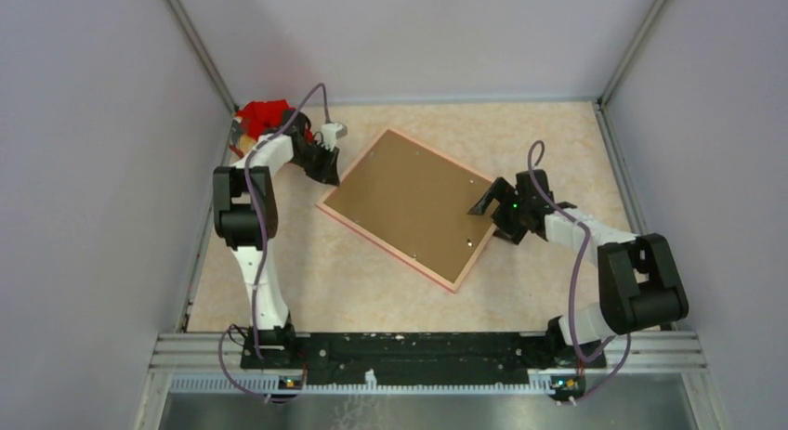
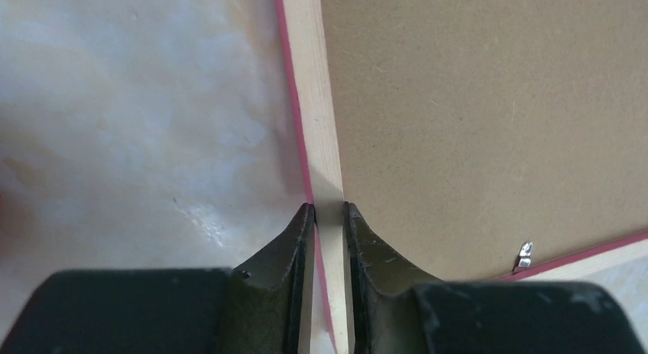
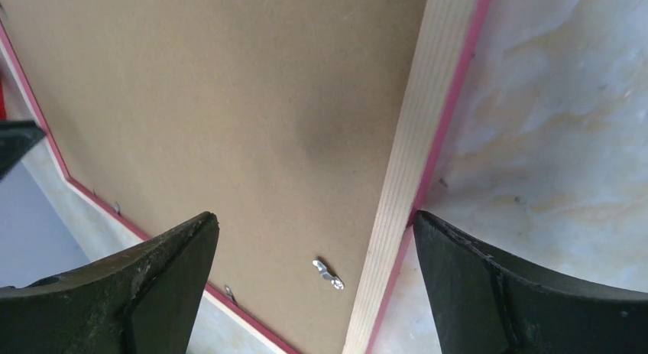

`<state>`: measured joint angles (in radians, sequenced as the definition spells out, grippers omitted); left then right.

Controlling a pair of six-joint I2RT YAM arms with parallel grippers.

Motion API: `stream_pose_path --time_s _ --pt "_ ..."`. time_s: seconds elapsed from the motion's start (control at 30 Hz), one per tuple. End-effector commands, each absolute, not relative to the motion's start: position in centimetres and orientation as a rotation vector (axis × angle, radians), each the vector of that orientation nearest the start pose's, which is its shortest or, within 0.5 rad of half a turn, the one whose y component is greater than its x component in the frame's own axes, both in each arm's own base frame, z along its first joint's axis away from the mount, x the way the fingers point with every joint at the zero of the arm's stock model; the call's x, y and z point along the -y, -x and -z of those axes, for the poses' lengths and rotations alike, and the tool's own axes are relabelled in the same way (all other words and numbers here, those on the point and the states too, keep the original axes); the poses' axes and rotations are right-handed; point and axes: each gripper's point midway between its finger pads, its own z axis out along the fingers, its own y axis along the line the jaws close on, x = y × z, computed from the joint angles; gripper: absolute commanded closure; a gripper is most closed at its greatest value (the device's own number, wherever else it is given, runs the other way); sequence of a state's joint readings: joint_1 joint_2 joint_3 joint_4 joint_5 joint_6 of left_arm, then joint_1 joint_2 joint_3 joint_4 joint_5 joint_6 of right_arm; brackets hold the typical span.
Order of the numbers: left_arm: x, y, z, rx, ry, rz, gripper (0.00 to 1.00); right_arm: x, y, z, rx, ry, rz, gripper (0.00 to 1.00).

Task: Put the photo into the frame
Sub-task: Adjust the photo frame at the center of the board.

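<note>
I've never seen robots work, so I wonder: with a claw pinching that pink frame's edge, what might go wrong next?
1. The left claw pinches only a thin rail of the frame, so lifting could let it twist or slip out.
2. The right claw hangs open across the opposite rail; closing off-centre might shove the frame against that grip.
3. The backing board sits in the frame with small clips at its edge; tilting might shift it.
</note>
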<state>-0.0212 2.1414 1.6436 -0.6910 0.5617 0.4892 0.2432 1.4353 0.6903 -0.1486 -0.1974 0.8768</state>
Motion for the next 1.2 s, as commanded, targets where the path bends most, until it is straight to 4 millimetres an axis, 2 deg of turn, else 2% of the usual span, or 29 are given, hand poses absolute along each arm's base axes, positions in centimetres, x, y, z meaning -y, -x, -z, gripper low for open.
stream_pose_path --time_s 0.0,0.07,0.23,0.3,0.33,0.43,0.5,0.53,0.57,0.6,0.67,0.7,0.77,0.8,0.93,1.03,1.17 --pt "8.7 -39.1 -1.4 -2.574 -0.921 0.72 0.78 -13.2 -34.3 -7.4 -2.383 -0.681 -0.694 0.02" --pt "9.2 -37.0 -1.8 -2.564 -0.981 0.797 0.78 -12.3 -34.8 -7.9 -2.366 -0.687 -0.665 0.02" --pt "11.1 -30.1 -2.9 -2.541 -1.163 1.034 0.78 -10.8 -35.9 -8.8 -2.345 -0.687 -0.646 0.01" --pt "11.8 -28.2 -3.9 -2.506 -1.221 1.111 0.78 -10.8 -36.3 -8.8 -2.351 -0.673 -0.649 0.01" --pt "12.1 -28.0 -4.5 -2.488 -1.225 1.128 0.77 -10.8 -36.5 -8.6 -2.366 -0.665 -0.641 0.01" --pt "12.2 -29.6 -7.0 -2.43 -1.163 1.106 0.76 -10.5 -37.1 -8.0 -2.4 -0.66 -0.609 0.01" --pt "11.9 -32.2 -9.4 -2.373 -1.094 1.081 0.71 -10.2 -37.6 -8.1 -2.394 -0.657 -0.601 0.01" --pt "11.4 -33.7 -9.8 -2.384 -1.038 1.044 0.69 -10.0 -37.8 -8.0 -2.395 -0.66 -0.592 0.01" --pt "11.1 -35.3 -10.0 -2.404 -0.978 0.996 0.66 -9.8 -38.0 -8.1 -2.391 -0.665 -0.588 0.01" --pt "9.9 -36.9 -9.9 -2.428 -0.888 0.954 0.62 -9.6 -38.2 -8.2 -2.391 -0.671 -0.585 0.01" --pt "9.3 -38.8 -9.9 -2.437 -0.798 0.947 0.5 -9.2 -38.5 -8.7 -2.383 -0.676 -0.568 0.01" --pt "9.3 -39.6 -9.5 -2.46 -0.73 0.954 0.48 -8.9 -38.6 -9.1 -2.375 -0.673 -0.549 0.01" --pt "10.0 -40.2 -8.7 -2.464 -0.676 1.023 0.46 -8.4 -38.9 -10.5 -2.336 -0.663 -0.523 0.01" --pt "10.2 -40.4 -7.7 -2.49 -0.633 1.05 0.46 -8.2 -39.1 -11.5 -2.308 -0.654 -0.515 0.02" --pt "10.1 -40.7 -4.8 -2.563 -0.591 1.054 0.47 -8.6 -39.5 -15.1 -2.184 -0.586 -0.58 0.08" --pt "10.6 -39.5 -4.2 -2.557 -0.6 1.128 0.48 -10.2 -39.9 -16.7 -2.142 -0.514 -0.68 0.12" --pt "11.3 -38.7 -4.3 -2.528 -0.602 1.208 0.5 -13.3 -40.7 -17.1 -2.159 -0.421 -0.768 0.16"
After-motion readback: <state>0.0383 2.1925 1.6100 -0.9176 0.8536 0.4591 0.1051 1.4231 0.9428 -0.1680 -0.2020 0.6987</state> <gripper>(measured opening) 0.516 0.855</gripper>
